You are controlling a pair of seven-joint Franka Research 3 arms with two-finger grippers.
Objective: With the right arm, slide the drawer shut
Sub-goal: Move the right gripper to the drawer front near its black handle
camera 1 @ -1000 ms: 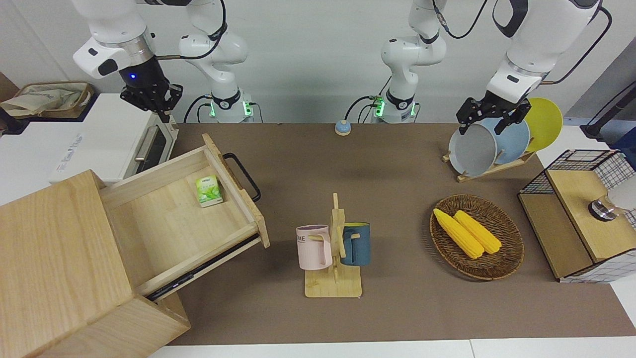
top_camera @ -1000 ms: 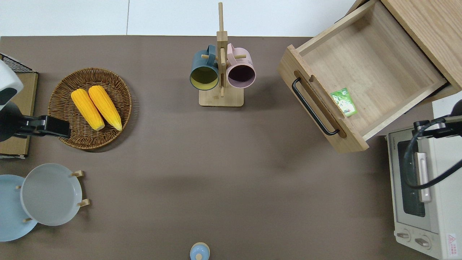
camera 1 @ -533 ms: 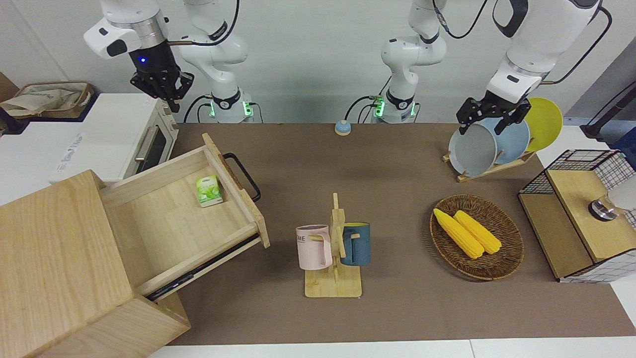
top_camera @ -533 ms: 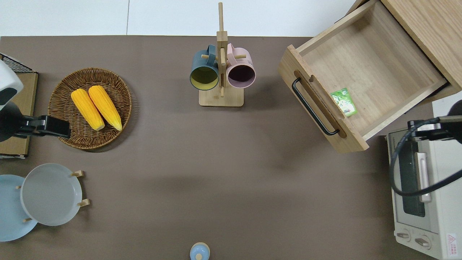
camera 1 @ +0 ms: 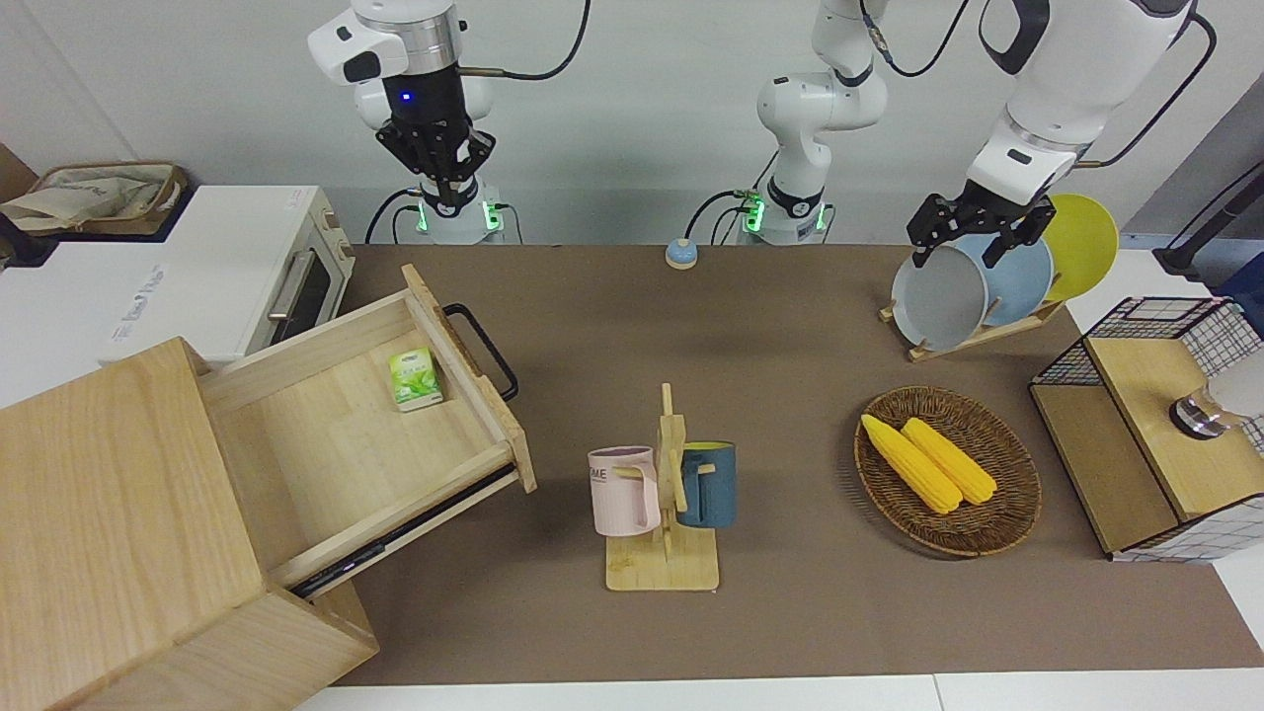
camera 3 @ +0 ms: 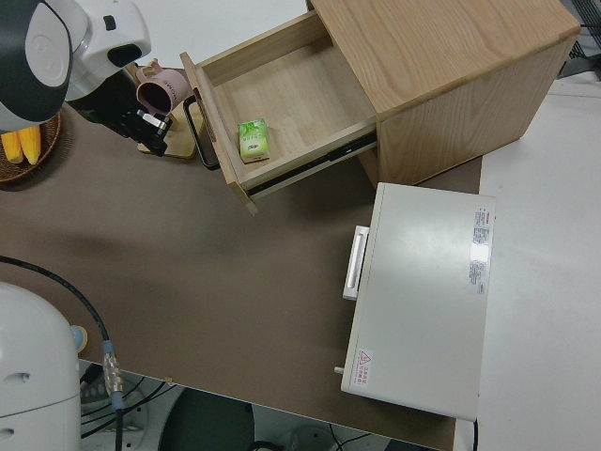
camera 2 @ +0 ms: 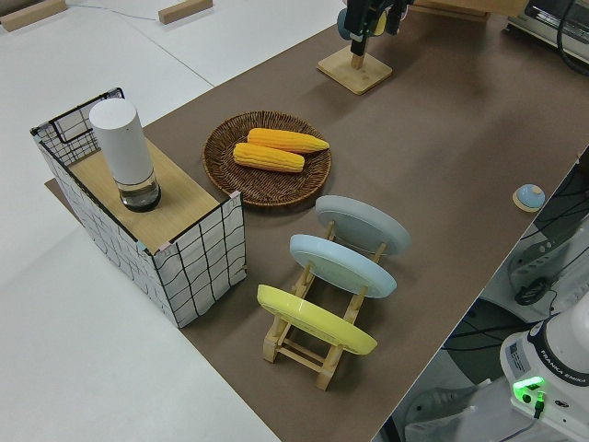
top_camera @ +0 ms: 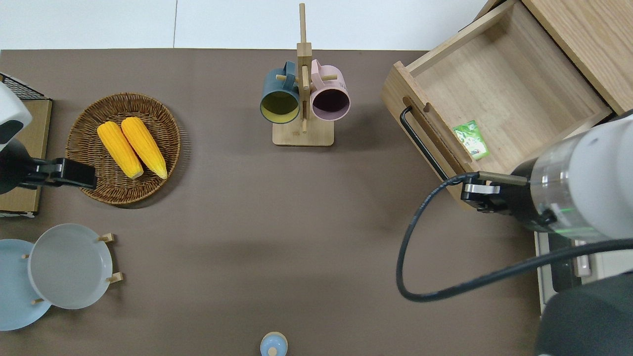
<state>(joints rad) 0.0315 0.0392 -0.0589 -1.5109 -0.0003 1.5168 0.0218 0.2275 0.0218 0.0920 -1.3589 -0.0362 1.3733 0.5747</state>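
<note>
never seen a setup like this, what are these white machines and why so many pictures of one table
They are two jointed robot arms, each ending in a two-finger gripper. The pictures show one moment from four cameras: across the table, straight down, and one from each end.

The right gripper is up in the air, holding nothing. The left arm is parked.

On the table: a pale-wood cabinet with its drawer pulled open, a small green packet inside, and a black handle on its front. Beside it, nearer to the robots, stands a white toaster oven. Two mugs hang on a stand, two corn cobs lie in a wicker basket, and plates stand in a rack.
</note>
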